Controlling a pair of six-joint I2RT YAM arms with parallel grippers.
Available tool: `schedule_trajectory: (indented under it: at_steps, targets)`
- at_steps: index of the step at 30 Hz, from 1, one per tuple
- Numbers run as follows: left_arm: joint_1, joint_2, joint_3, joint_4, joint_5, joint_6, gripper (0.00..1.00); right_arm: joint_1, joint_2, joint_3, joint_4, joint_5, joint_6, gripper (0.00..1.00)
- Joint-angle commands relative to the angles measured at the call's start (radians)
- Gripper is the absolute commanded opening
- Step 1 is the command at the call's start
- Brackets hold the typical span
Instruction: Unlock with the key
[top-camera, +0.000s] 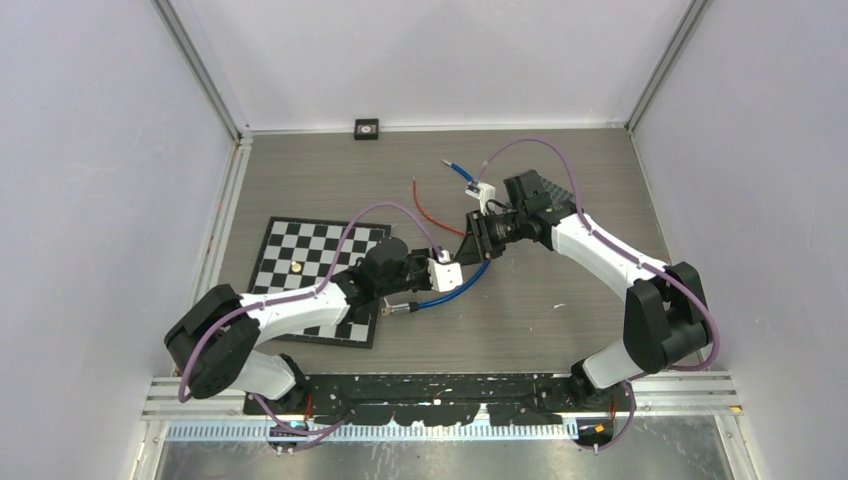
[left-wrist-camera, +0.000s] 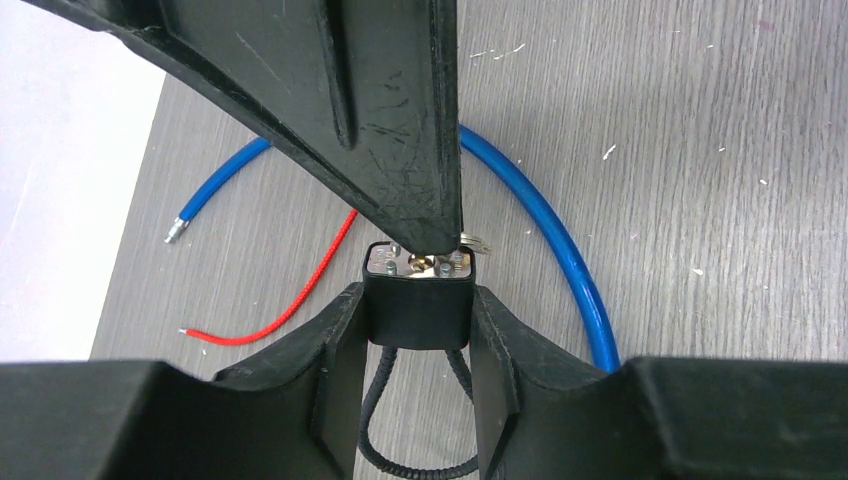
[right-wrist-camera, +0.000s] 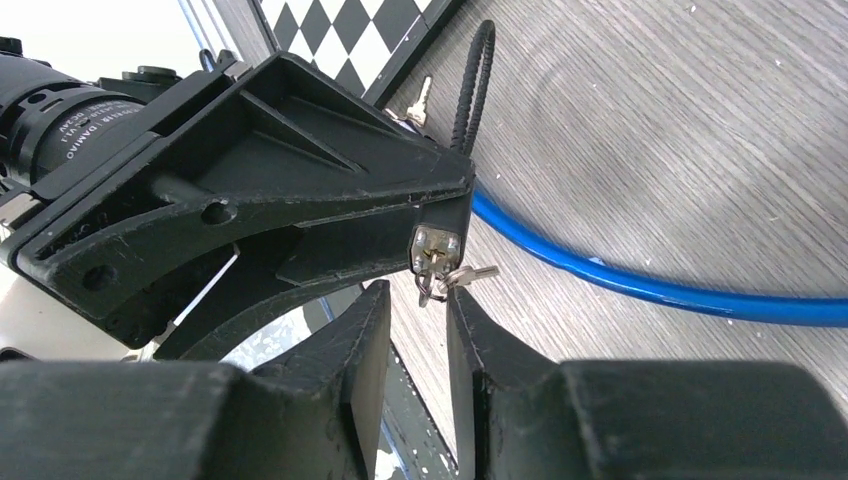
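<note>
Padlock of black plastic with a silver keyway face sits clamped in the left gripper near mid-table, above a looping blue cable; a small silver key on a ring juts from its face. The right gripper brackets the key with jaws narrowly apart, not pinching it. A clean turn likely calls for a square pinch on the key's bow, rotation along the keyway's axis, and a firm left hold

Lab test cell: white enclosure walls, aluminium framing.
</note>
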Motion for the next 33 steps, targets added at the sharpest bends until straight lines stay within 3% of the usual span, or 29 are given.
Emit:
schedule_trajectory:
  at_steps: [1,15,21,28,33]
  targets:
    - [-0.002,0.002,0.040,0.065,-0.015,-0.010,0.00,0.005,0.013,0.002,0.060,-0.049,0.034,0.29]
    - [-0.003,0.018,0.056,0.059,-0.026,-0.028,0.00,0.006,0.041,-0.018,0.129,-0.001,0.107,0.01]
    - [-0.004,0.028,0.099,0.023,-0.020,-0.093,0.00,0.037,0.041,-0.033,0.173,0.094,0.140,0.00]
    - [-0.004,0.027,0.138,-0.067,0.127,-0.131,0.00,0.103,0.057,-0.011,0.187,0.118,0.099,0.00]
    - [-0.038,0.049,0.156,-0.097,-0.017,-0.014,0.00,0.111,0.099,0.008,0.214,0.075,0.167,0.01]
